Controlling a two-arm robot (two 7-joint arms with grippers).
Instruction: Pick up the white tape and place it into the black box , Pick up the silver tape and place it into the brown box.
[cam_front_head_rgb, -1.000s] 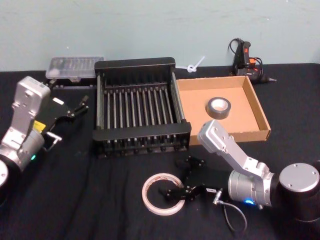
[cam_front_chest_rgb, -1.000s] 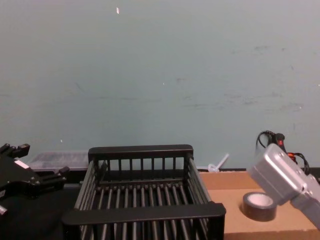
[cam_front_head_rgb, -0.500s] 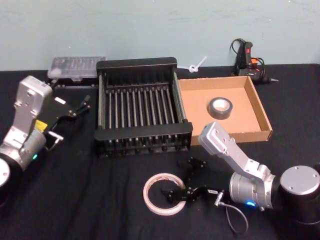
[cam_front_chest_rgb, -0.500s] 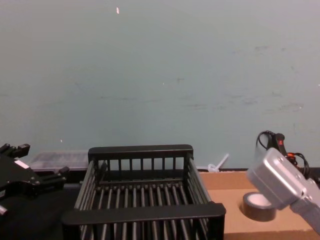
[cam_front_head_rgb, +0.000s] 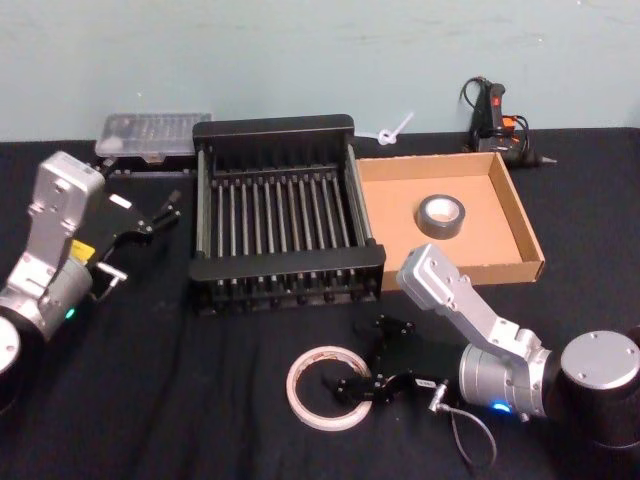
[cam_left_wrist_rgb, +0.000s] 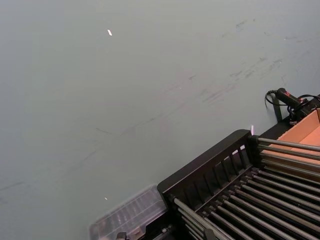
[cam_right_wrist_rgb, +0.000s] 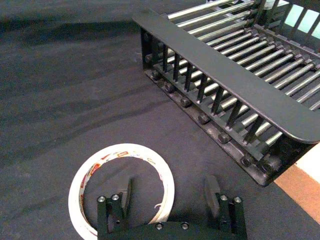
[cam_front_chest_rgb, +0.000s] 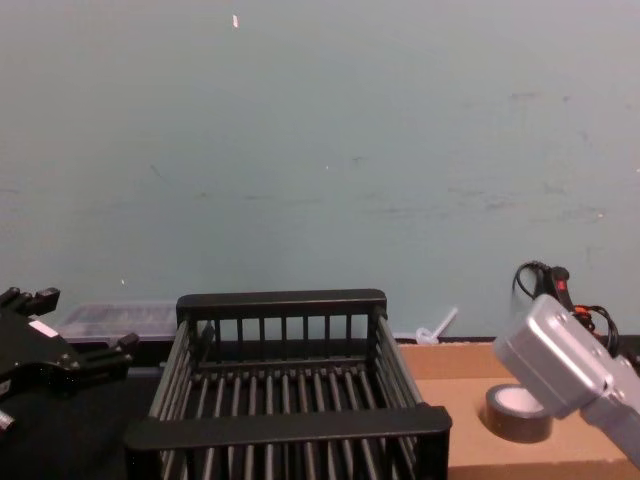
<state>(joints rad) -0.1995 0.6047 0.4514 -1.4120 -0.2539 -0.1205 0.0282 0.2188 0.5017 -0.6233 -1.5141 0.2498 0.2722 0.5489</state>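
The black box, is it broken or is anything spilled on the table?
No, nothing looks broken or spilled. The black box stands level with straight bars. The silver tape lies flat in the brown box. The white tape lies flat on the table, with the open right gripper straddling its rim. The left gripper hangs beside the box.

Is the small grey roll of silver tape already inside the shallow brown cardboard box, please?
Yes. The silver tape lies flat on the floor of the brown box, within its low walls.

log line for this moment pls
right gripper: open, straddling white tape rim | silver tape: in brown box | left gripper: parked
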